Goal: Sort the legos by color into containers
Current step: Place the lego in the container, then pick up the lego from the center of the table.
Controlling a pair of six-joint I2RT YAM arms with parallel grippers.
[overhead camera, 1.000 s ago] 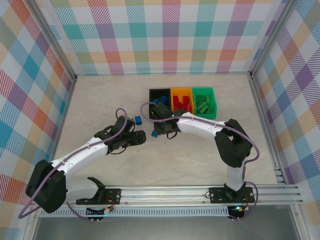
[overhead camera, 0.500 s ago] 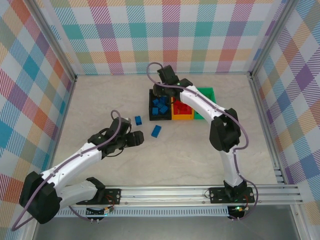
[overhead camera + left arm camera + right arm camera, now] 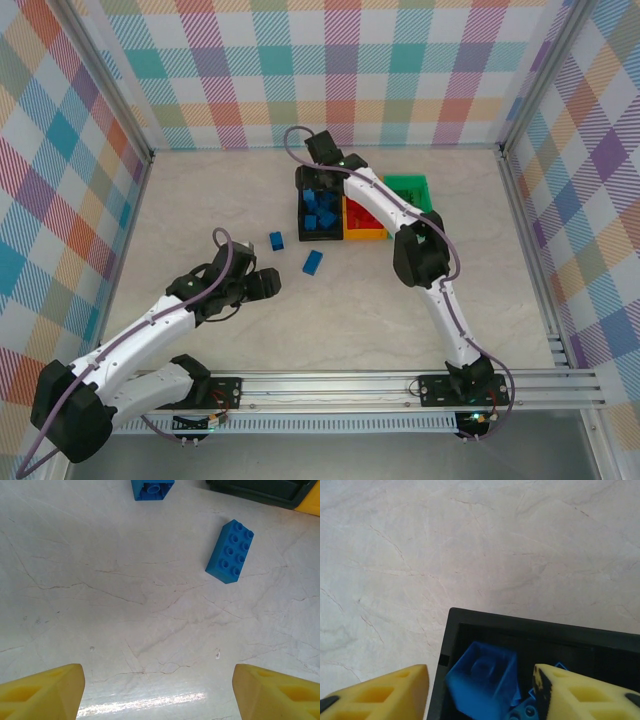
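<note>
Right end effector [image 3: 480, 690] hangs open over the black bin [image 3: 530, 627]. Oblong blue brick [image 3: 230, 551] (likely light, stiff) wants pinching across its long sides.

Bright, even, diffuse light from above in all views. Soft, faint shadows beneath the arms [image 3: 170, 320] on the table [image 3: 200, 200], top view. Pale streak of glare along the near table surface, left wrist view. Inside of the black bin [image 3: 530, 630] dark, right wrist view; blue lego [image 3: 482, 680] there close to the lens, edges soft. Marble veining otherwise sharp.
</note>
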